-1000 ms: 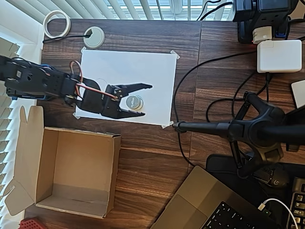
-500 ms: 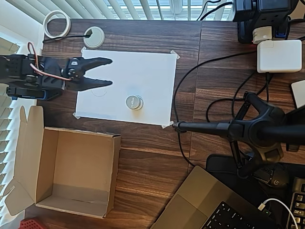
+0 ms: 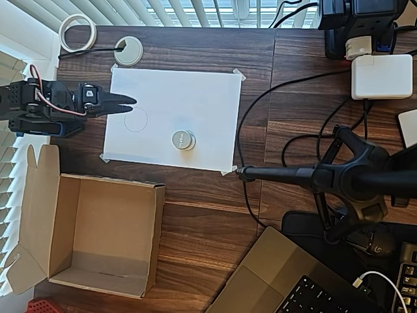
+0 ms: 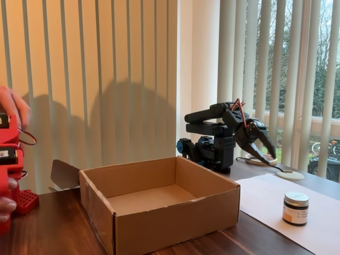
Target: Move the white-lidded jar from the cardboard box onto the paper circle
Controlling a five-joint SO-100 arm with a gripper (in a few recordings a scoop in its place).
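The white-lidded jar point(image 3: 183, 139) stands upright on the white paper sheet point(image 3: 195, 98), right of its middle; in the fixed view the jar point(image 4: 296, 208) is at the right, past the box. A thin pencil-drawn circle outline point(image 3: 135, 119) lies bare to the jar's left; what is drawn under the jar is hidden. The cardboard box point(image 3: 98, 235) is empty at the lower left, and the box point(image 4: 159, 204) fills the foreground of the fixed view. My gripper point(image 3: 130, 101) is nearly shut on nothing at the paper's left edge, well away from the jar. In the fixed view the gripper point(image 4: 270, 154) points down behind the box.
A cream tape roll point(image 3: 77, 31) and a white grommet point(image 3: 128, 49) lie at the back left. A black stand arm point(image 3: 306, 175), cables, a white charger point(image 3: 381, 76) and a laptop point(image 3: 287, 280) crowd the right side. A person's hand point(image 4: 10, 111) is at the left edge.
The gripper drew back left across the paper and folded in, and its jaws went from open to nearly shut. The jar stayed in place.
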